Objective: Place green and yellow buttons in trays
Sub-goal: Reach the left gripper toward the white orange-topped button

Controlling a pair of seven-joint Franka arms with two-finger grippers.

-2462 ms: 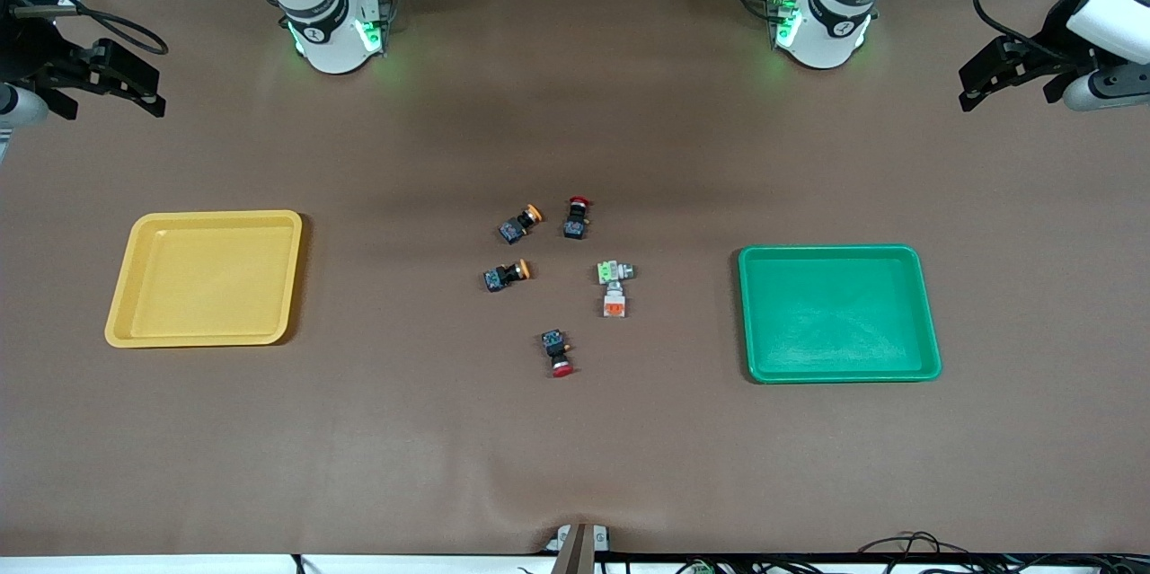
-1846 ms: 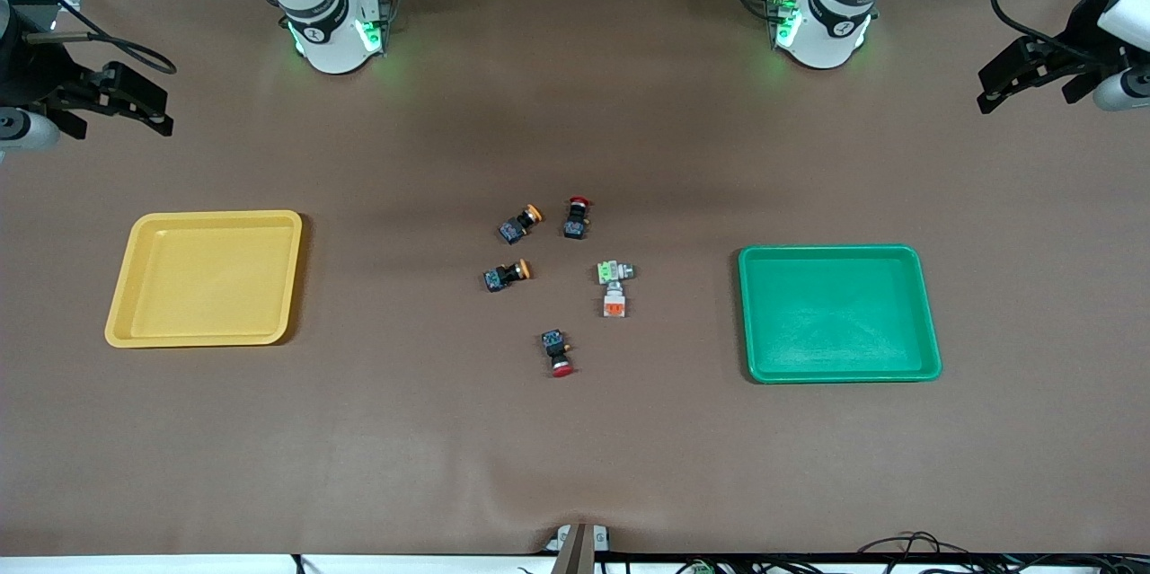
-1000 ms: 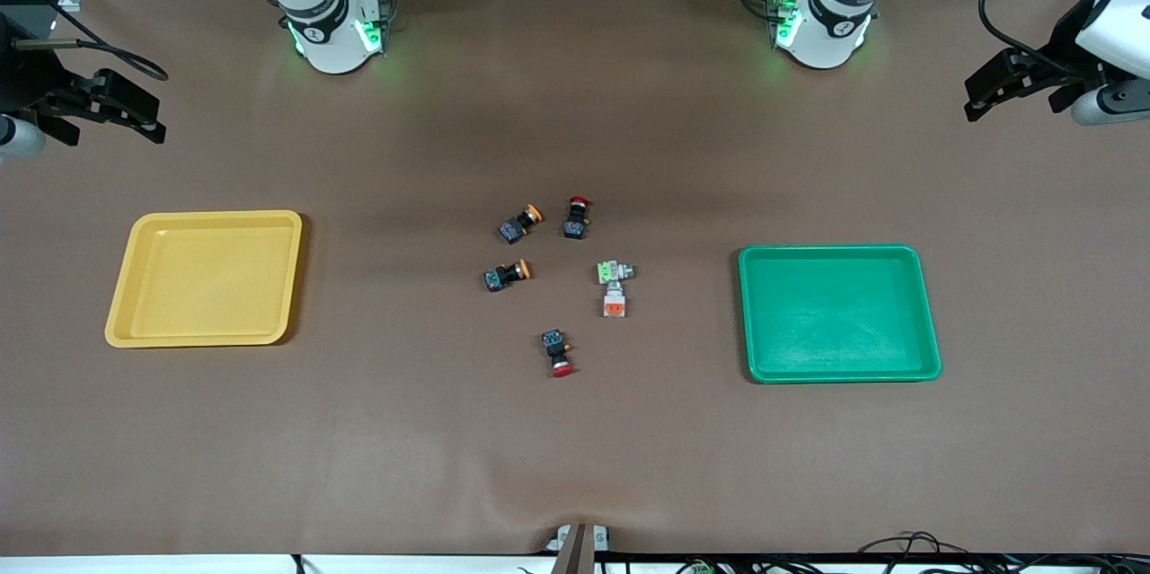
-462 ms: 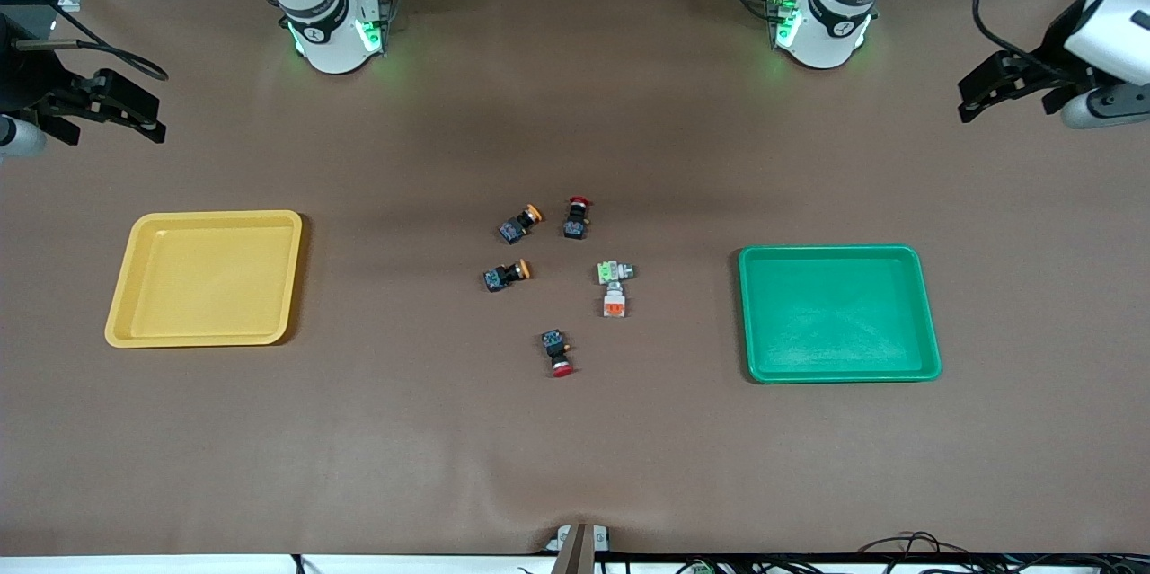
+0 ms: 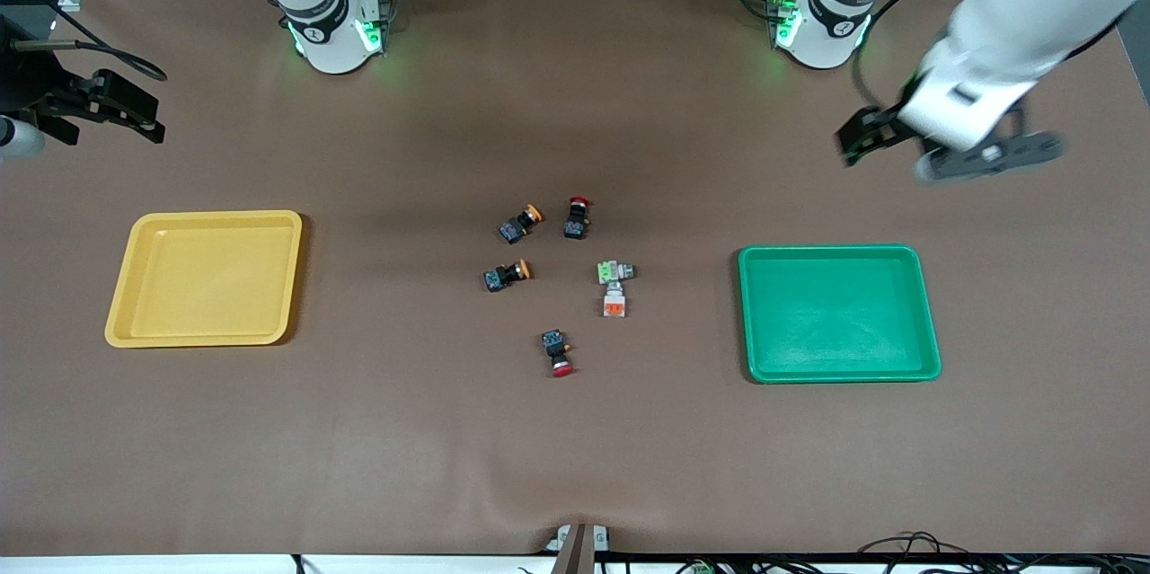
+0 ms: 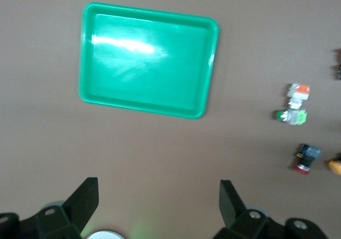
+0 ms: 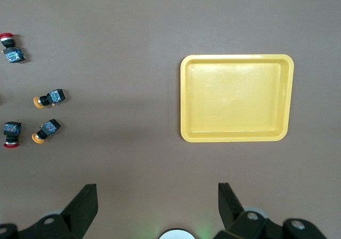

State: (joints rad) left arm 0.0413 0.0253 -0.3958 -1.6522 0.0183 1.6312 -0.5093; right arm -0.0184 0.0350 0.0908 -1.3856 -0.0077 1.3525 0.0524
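Two black buttons with yellow-orange caps [image 5: 520, 224] [image 5: 506, 275] lie mid-table. Beside them, toward the left arm's end, lie a grey button with a green face [image 5: 614, 270] and a grey button with an orange face [image 5: 614, 302]. The yellow tray [image 5: 205, 278] sits empty toward the right arm's end, and the green tray [image 5: 840, 313] sits empty toward the left arm's end. My left gripper [image 5: 867, 136] is open and empty in the air, over bare table between its base and the green tray [image 6: 146, 60]. My right gripper [image 5: 148, 116] is open and empty, waiting at the table's end over bare table beside the yellow tray [image 7: 237, 98].
Two black buttons with red caps lie among the others, one [image 5: 576, 218] farthest from the front camera and one [image 5: 558, 352] nearest to it. The arm bases [image 5: 332, 35] [image 5: 822, 26] stand at the table's back edge. The brown mat has a slight wrinkle near the front edge.
My left arm has swung in from the table's end toward the middle and now hangs over the table near the green tray. The right gripper has barely moved. The buttons and trays have not moved.
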